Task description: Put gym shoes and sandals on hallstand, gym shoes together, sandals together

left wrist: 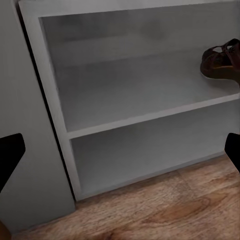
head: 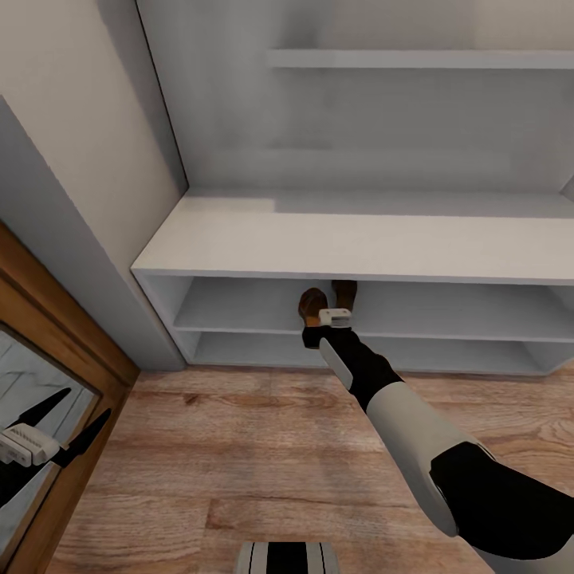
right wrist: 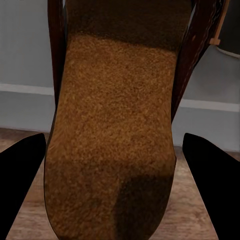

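Two dark brown sandals are at the hallstand's upper tier. One sandal is between my right gripper's fingers, heel toward the wrist. Its tan footbed is close to the right wrist camera, with the black fingertips pressed against both sides. The other sandal stands just to its right on the tier. The left wrist view catches a sandal over the upper tier. My left gripper hangs open and empty at the far left, low over the corridor floor. The gym shoes are out of view.
A wood-framed mirror leans against the wall on the left, close to my left arm. The hallstand's lower tier and thick flat top are bare. My base shows at the lower edge.
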